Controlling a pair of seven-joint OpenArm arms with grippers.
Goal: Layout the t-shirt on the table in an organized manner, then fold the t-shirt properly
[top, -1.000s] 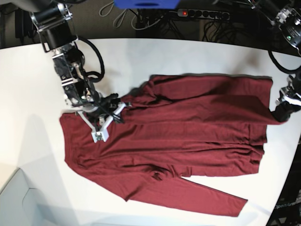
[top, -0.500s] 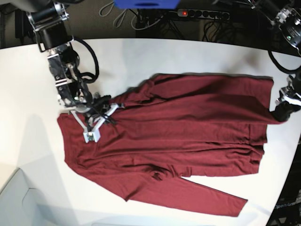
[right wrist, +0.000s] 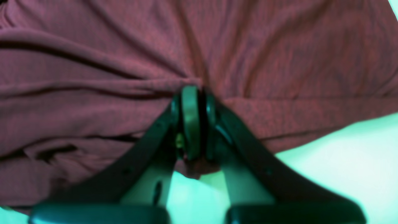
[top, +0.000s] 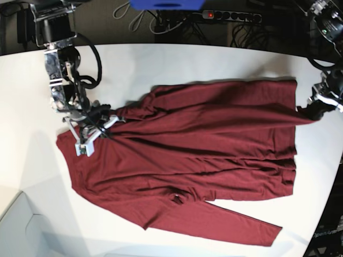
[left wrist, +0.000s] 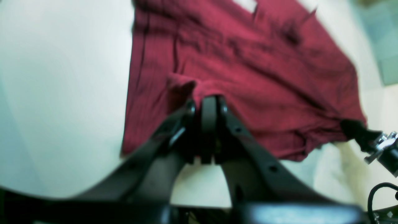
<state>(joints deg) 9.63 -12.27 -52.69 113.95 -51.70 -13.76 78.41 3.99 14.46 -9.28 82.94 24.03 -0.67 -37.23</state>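
Observation:
The dark red t-shirt (top: pixel 203 150) lies spread and wrinkled across the white table (top: pixel 161 64), one long sleeve running toward the front right. At its left end my right gripper (top: pixel 110 116) is shut on a bunched fold; in the right wrist view the right gripper (right wrist: pixel 191 90) has fabric of the t-shirt (right wrist: pixel 124 62) gathered at its tips. On the far right my left gripper (top: pixel 313 111) is shut on the shirt's hem edge. The left wrist view shows the left gripper (left wrist: pixel 209 101) pinching a lifted bit of the t-shirt (left wrist: pixel 248 62) over the table (left wrist: pixel 62 93).
A power strip (top: pixel 230 16), cables and a blue object (top: pixel 166 4) sit behind the table's far edge. The table's curved edge runs close by the left gripper on the right. A pale grey surface (top: pixel 16 230) lies at the front left corner.
My right gripper moved left and back, then closed on the fabric. The left gripper shifted a little with the hem. The far part of the shirt slid a little left.

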